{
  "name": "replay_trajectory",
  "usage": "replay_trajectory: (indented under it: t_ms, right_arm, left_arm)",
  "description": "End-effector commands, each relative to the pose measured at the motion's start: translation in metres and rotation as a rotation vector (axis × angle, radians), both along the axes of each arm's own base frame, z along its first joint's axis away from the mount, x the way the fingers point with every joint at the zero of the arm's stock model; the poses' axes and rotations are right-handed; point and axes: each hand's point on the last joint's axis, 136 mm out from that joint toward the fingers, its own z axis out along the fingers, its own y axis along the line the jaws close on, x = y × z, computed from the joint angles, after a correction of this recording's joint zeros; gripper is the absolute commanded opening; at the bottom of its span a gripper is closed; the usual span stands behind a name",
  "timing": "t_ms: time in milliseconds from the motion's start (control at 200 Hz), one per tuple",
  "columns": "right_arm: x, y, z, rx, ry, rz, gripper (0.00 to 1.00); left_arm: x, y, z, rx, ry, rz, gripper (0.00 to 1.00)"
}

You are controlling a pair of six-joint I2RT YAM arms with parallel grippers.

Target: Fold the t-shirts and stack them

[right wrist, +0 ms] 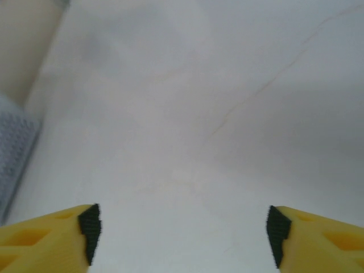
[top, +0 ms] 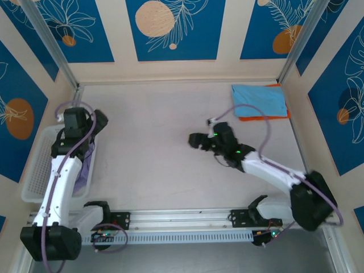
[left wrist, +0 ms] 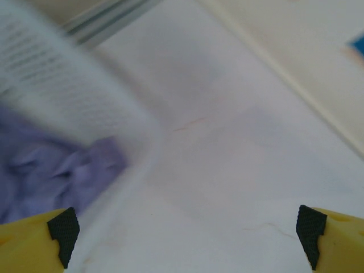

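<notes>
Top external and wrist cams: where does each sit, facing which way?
Top external: above and behind the robot, looking down at the table; left arm, right arm visible.
Left wrist: on the left arm, facing the basket edge and purple t-shirt; open left end effector at bottom.
Right wrist: facing the table; open right end effector at bottom.
Shared: top and left wrist both show basket and purple t-shirt.
</notes>
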Motion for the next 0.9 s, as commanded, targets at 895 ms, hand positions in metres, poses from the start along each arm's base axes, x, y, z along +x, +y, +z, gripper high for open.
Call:
replay_trajectory:
  t_ms: [895]
  right_arm:
    - [-0.023, 0.067, -0.051, -0.226, 0.090, 0.272, 0.80]
  left_arm:
    - [-0.038, 0.104, -0.131, -0.071, 0.350, 0.475, 0.78]
